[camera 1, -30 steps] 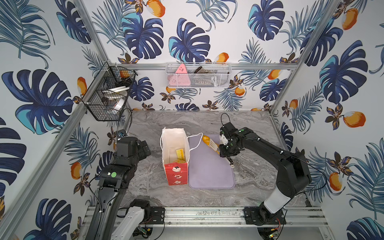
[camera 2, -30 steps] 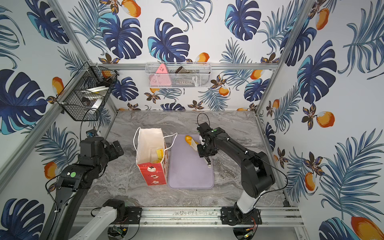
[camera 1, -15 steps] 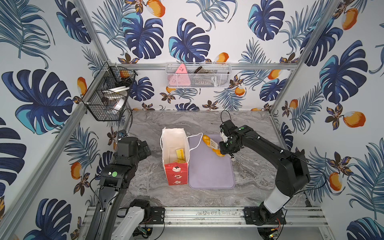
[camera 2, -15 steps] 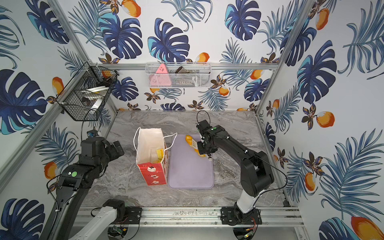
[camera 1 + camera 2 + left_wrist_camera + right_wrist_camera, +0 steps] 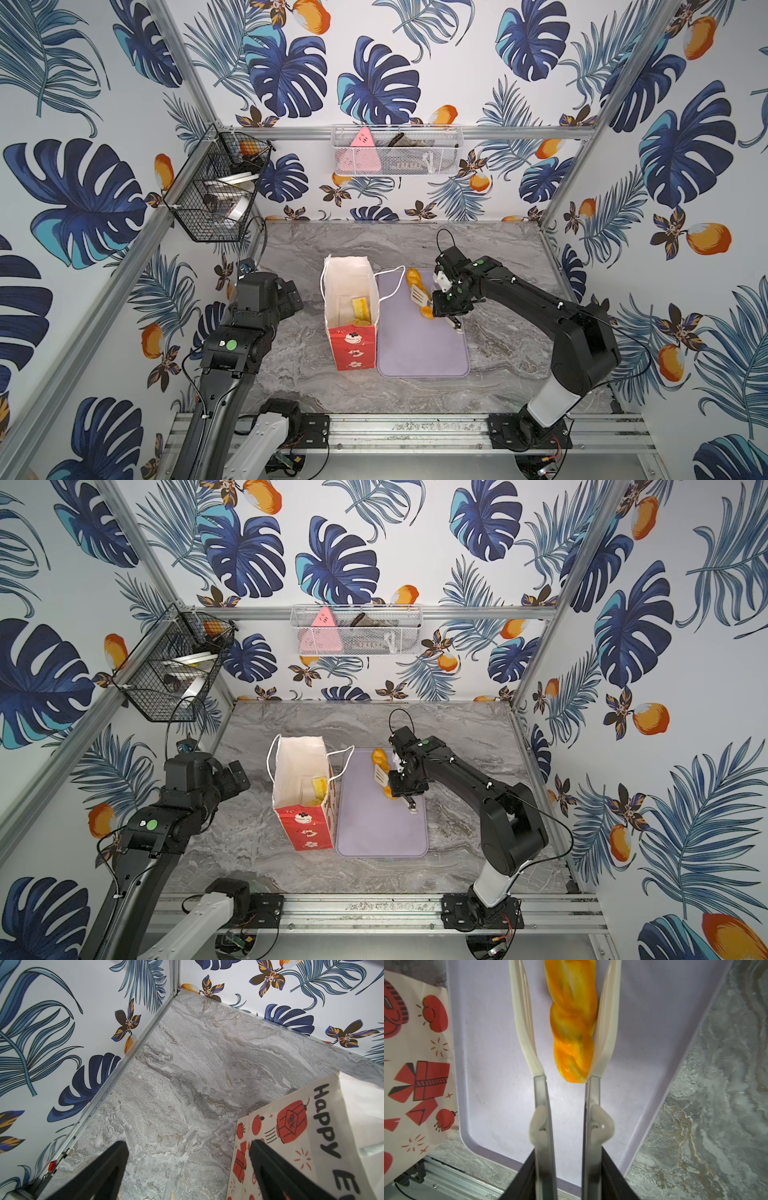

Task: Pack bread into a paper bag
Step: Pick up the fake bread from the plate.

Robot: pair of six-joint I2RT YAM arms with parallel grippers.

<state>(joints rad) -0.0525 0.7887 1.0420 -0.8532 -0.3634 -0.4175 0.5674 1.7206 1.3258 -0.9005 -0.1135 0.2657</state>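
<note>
Right wrist view: right gripper (image 5: 567, 1160) clamps tongs (image 5: 542, 1095) that straddle the twisted loaf (image 5: 572, 1022) on the lilac tray (image 5: 483, 1043). Paper bag (image 5: 351, 291), upright just left of the tray, drapes one cord handle (image 5: 391, 271) over it. Left gripper (image 5: 187, 1147) stands open and empty, left of the bag.

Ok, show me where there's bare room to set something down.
Free: the near half of the lilac tray, beside the paper bag; the marble table strip between bag, tray and back wall. Crowded: the tray's far end, where the tongs straddle the twisted loaf.
</note>
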